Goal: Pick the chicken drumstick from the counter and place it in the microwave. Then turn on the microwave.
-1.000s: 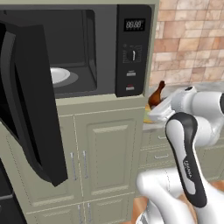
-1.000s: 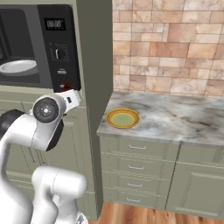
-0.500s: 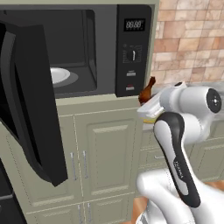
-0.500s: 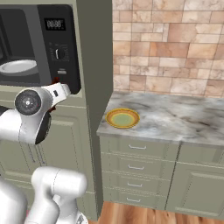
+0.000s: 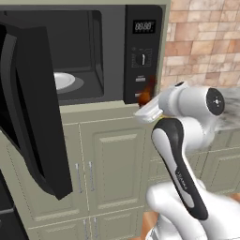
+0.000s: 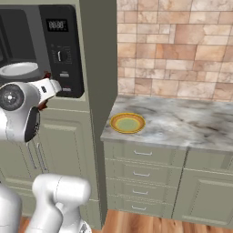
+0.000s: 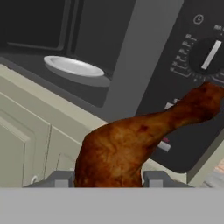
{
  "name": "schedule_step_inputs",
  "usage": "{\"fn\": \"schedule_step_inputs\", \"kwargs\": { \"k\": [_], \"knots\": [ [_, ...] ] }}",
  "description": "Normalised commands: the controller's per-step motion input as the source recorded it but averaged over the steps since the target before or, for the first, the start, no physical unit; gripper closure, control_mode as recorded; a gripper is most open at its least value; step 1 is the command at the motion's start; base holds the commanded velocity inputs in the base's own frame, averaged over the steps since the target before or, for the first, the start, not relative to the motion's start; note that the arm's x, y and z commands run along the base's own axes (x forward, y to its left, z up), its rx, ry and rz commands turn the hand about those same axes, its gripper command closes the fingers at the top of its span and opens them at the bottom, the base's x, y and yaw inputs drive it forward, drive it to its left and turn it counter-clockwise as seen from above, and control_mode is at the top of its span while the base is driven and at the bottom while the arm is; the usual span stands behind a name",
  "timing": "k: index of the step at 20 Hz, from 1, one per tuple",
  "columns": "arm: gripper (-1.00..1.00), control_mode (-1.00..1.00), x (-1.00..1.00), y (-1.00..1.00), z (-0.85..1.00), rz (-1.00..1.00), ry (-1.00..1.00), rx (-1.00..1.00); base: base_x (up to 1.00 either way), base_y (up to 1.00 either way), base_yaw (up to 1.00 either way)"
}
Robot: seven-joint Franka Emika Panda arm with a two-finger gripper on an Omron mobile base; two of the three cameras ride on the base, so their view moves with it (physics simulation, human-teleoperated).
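Observation:
My gripper (image 7: 108, 180) is shut on the chicken drumstick (image 7: 131, 144), clamping its thick reddish-brown end while the thin bone end points up toward the dial (image 7: 209, 55). In the left base view the drumstick (image 5: 146, 95) and gripper (image 5: 148, 107) hang just in front of the lower control panel (image 5: 143, 51) of the microwave (image 5: 84, 51). The microwave door (image 5: 33, 108) stands swung wide open to the left. Inside it, left of the drumstick, sits the white turntable plate (image 5: 63, 80), bare. From the right, the gripper (image 6: 47, 86) sits before the panel (image 6: 61, 50).
A round yellow-green plate (image 6: 128, 123) lies on the marbled counter (image 6: 191, 125) to the right, over beige drawers (image 6: 143, 154). Beige cabinet doors (image 5: 108, 164) run below the microwave. A cabinet side wall (image 6: 100, 68) separates the microwave from the counter.
The arm has swung left from beside the counter toward the microwave, carrying the drumstick up to the front of the control panel. The door has stayed open.

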Motion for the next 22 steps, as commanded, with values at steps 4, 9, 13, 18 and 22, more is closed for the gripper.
{"fn": "schedule_step_inputs", "kwargs": {
  "k": [4, 9, 13, 18, 22],
  "knots": [
    [1.0, -1.0, 0.0, 0.34, 0.16, -0.01, -0.01, -0.01, 0.0, 0.0, 0.0],
    [1.0, -1.0, 0.01, 0.34, 0.12, -0.01, 0.0, -0.01, 0.0, 0.0, 0.0],
    [1.0, -1.0, 0.06, 0.32, 0.11, -0.02, 0.0, -0.01, 0.0, 0.0, 0.0],
    [1.0, -1.0, 0.11, 0.28, 0.11, -0.02, -0.01, 0.0, 0.0, 0.0, 0.0],
    [1.0, -1.0, 0.13, 0.26, 0.12, -0.01, -0.01, 0.0, 0.0, 0.0, 0.0]
  ]
}}
